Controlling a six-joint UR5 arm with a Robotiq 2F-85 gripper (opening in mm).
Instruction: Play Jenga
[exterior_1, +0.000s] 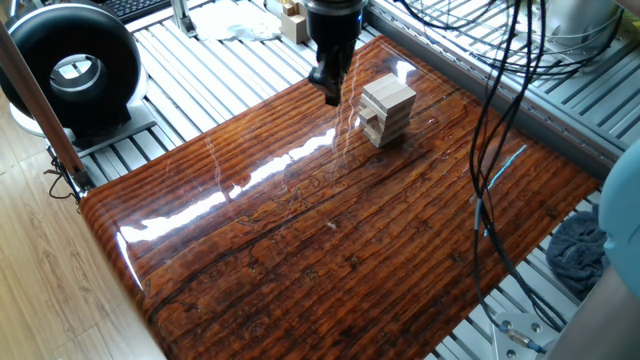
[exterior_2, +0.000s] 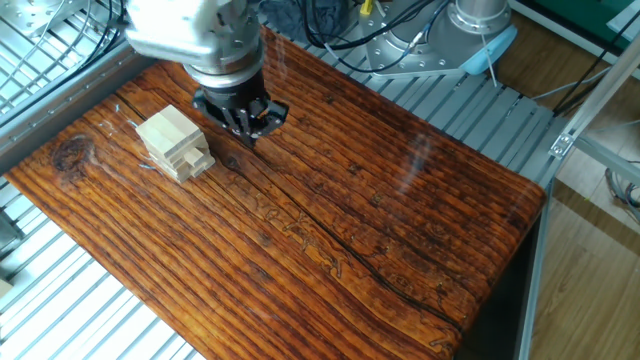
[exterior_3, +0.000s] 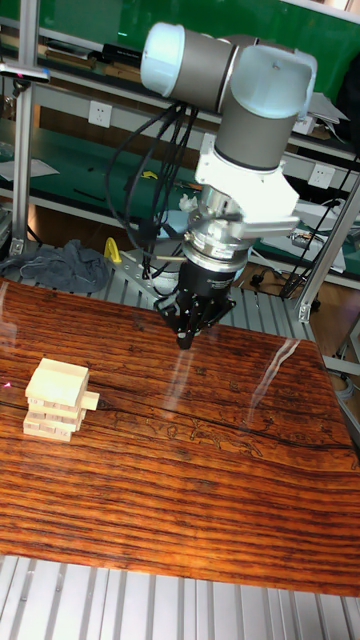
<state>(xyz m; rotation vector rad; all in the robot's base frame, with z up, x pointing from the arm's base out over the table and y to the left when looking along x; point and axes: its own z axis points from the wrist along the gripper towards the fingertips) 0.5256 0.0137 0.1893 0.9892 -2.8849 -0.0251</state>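
Glossy, dark-grained wood is covering the bench (exterior_1: 330, 250), which is sitting on a ribbed metal frame with cables hanging over its far side and a green wall showing behind the shelving in the tall fixed view. Above it, the grey-and-white UR5 arm (exterior_3: 250, 90) is bending down from its shoulder joints, wrist pointing straight at the wood, with the end effector (exterior_3: 186, 338) hovering well above the surface beside the Jenga tower (exterior_3: 57, 399) and apart from it. Its fingers are drawn together to a narrow tip, clenched on nothing. One block is jutting out of the tower's side. A black ring-shaped fan (exterior_1: 70, 70) is standing off the bench's corner.
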